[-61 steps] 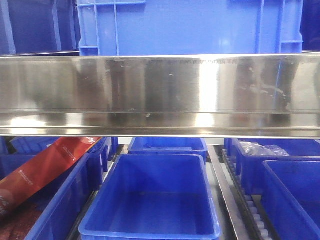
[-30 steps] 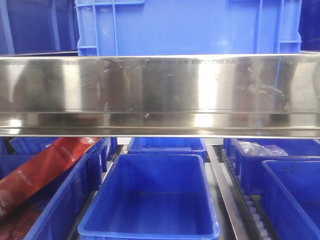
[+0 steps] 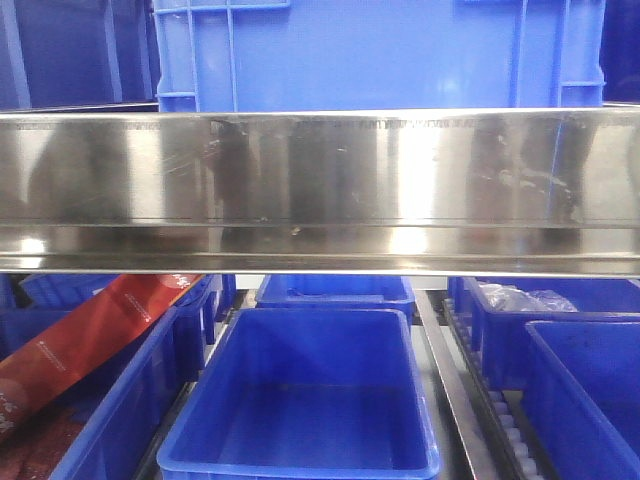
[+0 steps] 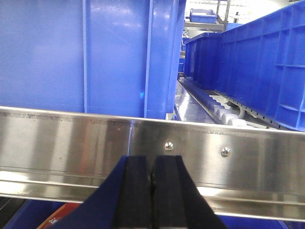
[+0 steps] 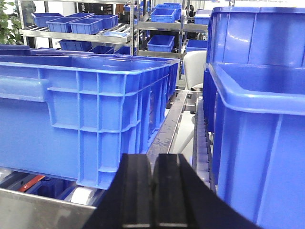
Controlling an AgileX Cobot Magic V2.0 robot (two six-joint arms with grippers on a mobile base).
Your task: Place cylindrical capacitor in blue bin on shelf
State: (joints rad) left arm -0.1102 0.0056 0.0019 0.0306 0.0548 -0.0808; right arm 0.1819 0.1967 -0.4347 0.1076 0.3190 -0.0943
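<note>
Two black-padded grippers are seen pressed closed with nothing held: the left gripper (image 4: 152,177) before the shiny stainless-steel shelf beam (image 4: 71,143), the right gripper (image 5: 152,183) between large blue plastic bins (image 5: 86,114).

Left gripper (image 4: 152,179) with black ribbed jaws, right gripper (image 5: 153,179) black, same ribbed jaws

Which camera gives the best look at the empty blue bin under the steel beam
The front-facing view: the empty blue bin sits centered below the shelf beam, its whole interior visible. The left wrist view shows only the beam and upper-tier bins behind the shut left pincer. The right wrist view shows upper-tier bins behind the shut right pincer; that bin isn't visible.
</note>
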